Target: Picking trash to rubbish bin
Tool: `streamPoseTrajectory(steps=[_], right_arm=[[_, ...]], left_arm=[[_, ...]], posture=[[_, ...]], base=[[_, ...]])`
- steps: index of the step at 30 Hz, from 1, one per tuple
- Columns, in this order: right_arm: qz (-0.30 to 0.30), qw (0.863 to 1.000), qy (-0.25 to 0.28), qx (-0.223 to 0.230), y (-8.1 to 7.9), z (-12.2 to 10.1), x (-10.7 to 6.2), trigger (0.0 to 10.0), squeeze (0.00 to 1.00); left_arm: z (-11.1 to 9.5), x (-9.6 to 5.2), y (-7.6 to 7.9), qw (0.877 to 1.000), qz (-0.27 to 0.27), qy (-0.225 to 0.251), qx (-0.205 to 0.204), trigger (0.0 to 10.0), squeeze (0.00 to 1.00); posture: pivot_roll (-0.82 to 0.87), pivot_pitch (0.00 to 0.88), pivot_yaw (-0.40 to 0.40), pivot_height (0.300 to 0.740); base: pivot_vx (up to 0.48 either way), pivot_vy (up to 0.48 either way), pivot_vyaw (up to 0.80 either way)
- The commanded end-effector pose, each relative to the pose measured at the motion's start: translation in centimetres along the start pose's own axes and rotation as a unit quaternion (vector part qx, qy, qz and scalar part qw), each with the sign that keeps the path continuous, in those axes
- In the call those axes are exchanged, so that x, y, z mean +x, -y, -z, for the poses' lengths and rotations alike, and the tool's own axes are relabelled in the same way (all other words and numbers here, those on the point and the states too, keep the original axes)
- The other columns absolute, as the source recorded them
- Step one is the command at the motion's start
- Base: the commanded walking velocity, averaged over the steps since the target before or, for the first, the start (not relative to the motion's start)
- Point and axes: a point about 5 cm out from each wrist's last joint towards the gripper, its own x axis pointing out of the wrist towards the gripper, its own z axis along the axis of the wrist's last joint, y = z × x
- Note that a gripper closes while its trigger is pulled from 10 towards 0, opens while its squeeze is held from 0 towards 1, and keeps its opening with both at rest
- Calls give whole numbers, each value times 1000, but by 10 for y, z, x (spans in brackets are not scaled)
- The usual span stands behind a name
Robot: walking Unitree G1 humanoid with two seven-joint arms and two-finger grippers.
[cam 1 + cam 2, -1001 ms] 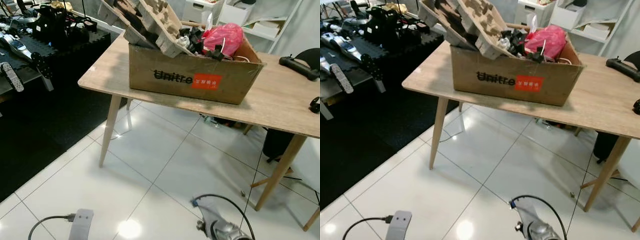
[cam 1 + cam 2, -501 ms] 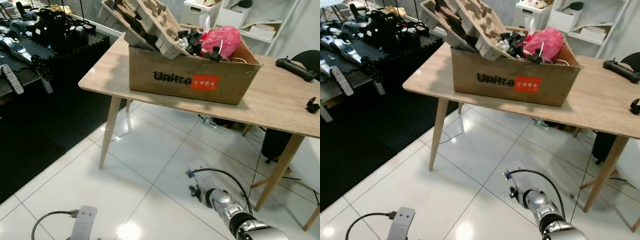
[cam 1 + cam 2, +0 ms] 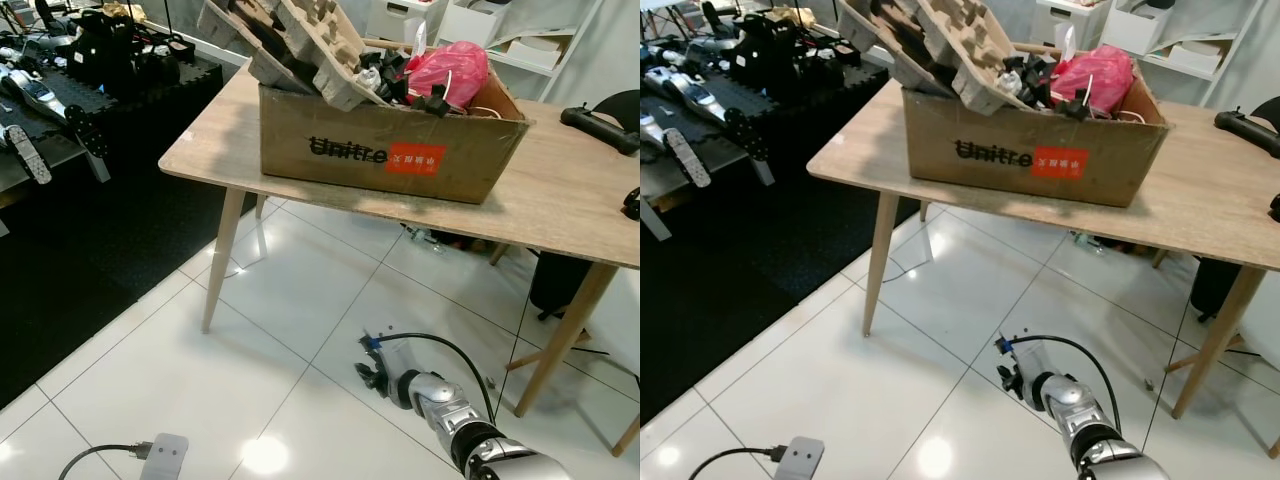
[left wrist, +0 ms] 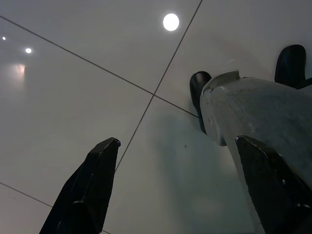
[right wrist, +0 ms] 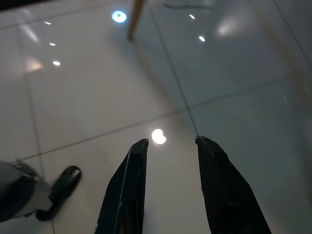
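A cardboard box (image 3: 385, 155) printed "Unitree" stands on the wooden table (image 3: 570, 205). It is heaped with brown pulp trays (image 3: 300, 40), a pink bag (image 3: 450, 70) and black odds and ends. My right gripper (image 3: 368, 376) hangs low over the white floor in front of the table. Its fingers (image 5: 131, 180) are open with only tile between them. My left arm (image 3: 165, 457) shows at the bottom edge. The left gripper (image 4: 178, 142) is open wide over bare tile, beside my own grey leg (image 4: 263, 126).
A black mat (image 3: 90, 200) with dark robot parts lies to the left. A black handle (image 3: 597, 130) rests on the table's right end. White shelves (image 3: 500, 30) stand behind. A table leg (image 3: 222, 260) and cables (image 3: 430, 240) stand ahead on the floor.
My right arm has reached forward and to the left, low over the floor, so more of it shows. My left wrist has sunk lower in the picture.
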Motion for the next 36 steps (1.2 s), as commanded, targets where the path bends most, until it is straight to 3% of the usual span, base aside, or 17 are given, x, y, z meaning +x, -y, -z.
streamPoseTrajectory(steps=[1, 6, 19, 25, 30, 34, 36], right_arm=[[-26, 1000, 5, -14, -10, 2, 1, 10000, 0], [-50, 998, 21, -9, -17, 0, 2, 10000, 0], [-59, 997, 22, -35, -7, 4, -6, 10000, 0], [-78, 993, 22, -85, -13, 5, -7, 10000, 0], [-55, 980, 52, -185, -13, -5, -8, 10000, 0], [-28, 969, 89, -229, -11, -19, -8, 10000, 0], [-13, 944, 115, -308, -12, -32, -10, 10000, 0]], left_arm=[[8, 0, 8, 1000, 14, -13, 7, 10000, 0], [8, 0, 9, 1000, 14, -13, 6, 10000, 0], [7, 1, 11, 1000, 16, -12, 7, 10000, 0], [5, 1, 11, 1000, 16, -9, 8, 10000, 0], [7, 0, 8, 1000, 17, -14, 19, 10000, 0], [7, 0, 9, 999, 19, -14, 24, 10000, 0], [7, 0, 9, 999, 20, -13, 24, 10000, 0]], posture=[[68, 106, -63, 740], [75, 100, -71, 740], [59, 105, -73, 740], [48, 113, -68, 740], [22, 132, -60, 740], [23, 133, -62, 740], [25, 126, -68, 740]], base=[[0, 0, 0], [0, 0, 0], [0, 0, 0], [0, 0, 0], [0, 0, 0], [0, 0, 0], [0, 0, 0]])
